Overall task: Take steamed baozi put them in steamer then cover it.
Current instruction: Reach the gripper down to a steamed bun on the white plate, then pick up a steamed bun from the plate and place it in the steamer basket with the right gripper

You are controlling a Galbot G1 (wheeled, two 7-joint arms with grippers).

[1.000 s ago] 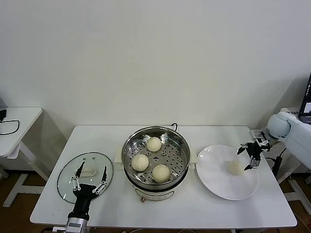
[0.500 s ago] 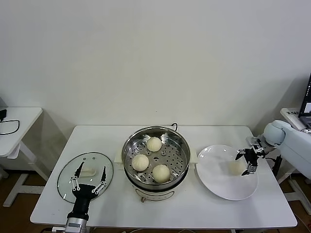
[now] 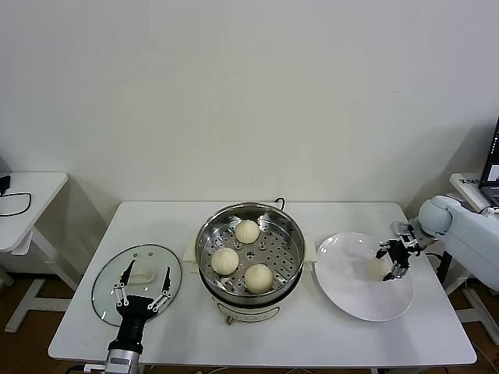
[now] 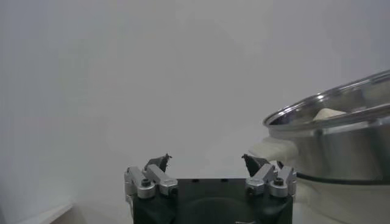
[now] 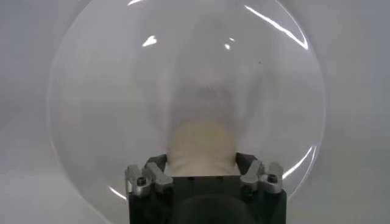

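right claw [image 3: 392,261] sits low over the white plate [image 3: 351,292], fingers spread on either side of the last steamed baozi [image 3: 378,268], not yet squeezing it. three more baozi [image 3: 225,260] lie in the steamer [image 3: 249,251] mid-bench. left claw [image 3: 143,290] hovers wide open and empty over the cover [image 3: 136,282], which lies flat on the bench [image 3: 312,335] left of the steamer.

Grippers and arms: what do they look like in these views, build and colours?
Both match: the left gripper and right gripper have a black body, silver metal finger links with visible screws, and dark pointed tips. The left sits on a black wrist with a silver ring. The right arm has a smooth white rounded shell. No markings readable.
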